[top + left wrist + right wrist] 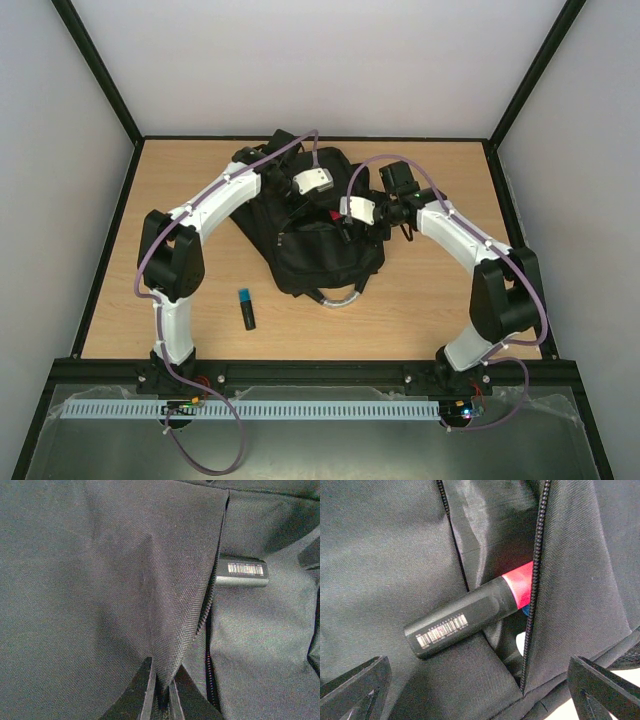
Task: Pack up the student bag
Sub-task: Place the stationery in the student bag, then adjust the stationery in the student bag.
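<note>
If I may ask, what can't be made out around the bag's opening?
- Right wrist: the pink-capped marker's cap tip sits behind the student bag's zipper edge.
- Both wrist views: the bag's inside is dark, covered by fabric.
- Top view: the left arm and right arm cover the opening.
- Marker's barcode: too small to read.

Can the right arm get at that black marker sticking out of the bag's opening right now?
Probably yes. The right gripper is open, and the marker lies directly in front of it, its barcoded end outside the zip and uncovered. The left gripper pinches a flap of the student bag, holding it aside.
</note>
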### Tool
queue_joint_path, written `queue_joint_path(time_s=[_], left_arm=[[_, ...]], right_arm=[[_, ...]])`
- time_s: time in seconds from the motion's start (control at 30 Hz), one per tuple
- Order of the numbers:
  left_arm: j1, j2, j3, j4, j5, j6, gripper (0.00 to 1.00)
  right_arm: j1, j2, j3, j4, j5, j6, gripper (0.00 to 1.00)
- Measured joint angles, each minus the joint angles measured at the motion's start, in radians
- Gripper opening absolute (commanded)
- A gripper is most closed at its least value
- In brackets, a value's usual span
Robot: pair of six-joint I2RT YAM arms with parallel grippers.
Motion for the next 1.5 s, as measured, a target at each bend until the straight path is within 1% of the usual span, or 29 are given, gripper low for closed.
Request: queue_joint_path(time_s=[0.27,0.5,0.63,0.73,0.87,1.03,1.13,1.27,1.37,1.5], left_arm=[[-0.001,0.000,0.000,0.000,-0.003,0.001,0.02],[-0.001,0.000,-0.003,0.000,-0.006,0.003,0.02],[-0.001,0.000,-0.006,0.000,-0.010,0.003,0.02],[-0.001,0.000,-0.006,0.000,-0.011,0.003,0.02],[-0.001,0.000,-0.006,0.000,-0.011,0.003,0.02],[-0.001,0.000,-0.006,0.000,-0.011,0.003,0.02],[-0.001,0.000,-0.006,0.000,-0.011,0.003,0.02],[-0.001,0.000,-0.006,0.000,-0.011,0.003,0.02],[-0.001,-0.001,-0.006,0.000,-0.010,0.003,0.02],[-0.001,-0.001,-0.006,0.000,-0.010,0.004,0.02]], right_arm=[[0.003,0.049,-0.010,0.039,0.014,-0.128,0.96],[0.017,0.068,-0.018,0.078,0.021,-0.132,0.94],[0.024,0.089,-0.017,0.109,0.024,-0.090,0.90],[0.027,0.108,-0.003,0.138,0.032,-0.034,0.89],[0.027,0.153,0.049,0.185,0.066,0.067,0.85],[0.027,0.207,0.114,0.251,0.122,0.207,0.85],[0.027,0.208,0.114,0.258,0.130,0.251,0.86],[0.027,0.204,0.112,0.251,0.124,0.241,0.92],[0.027,0.171,0.085,0.224,0.090,0.179,0.99],[0.029,0.090,0.020,0.164,0.027,0.069,0.99]])
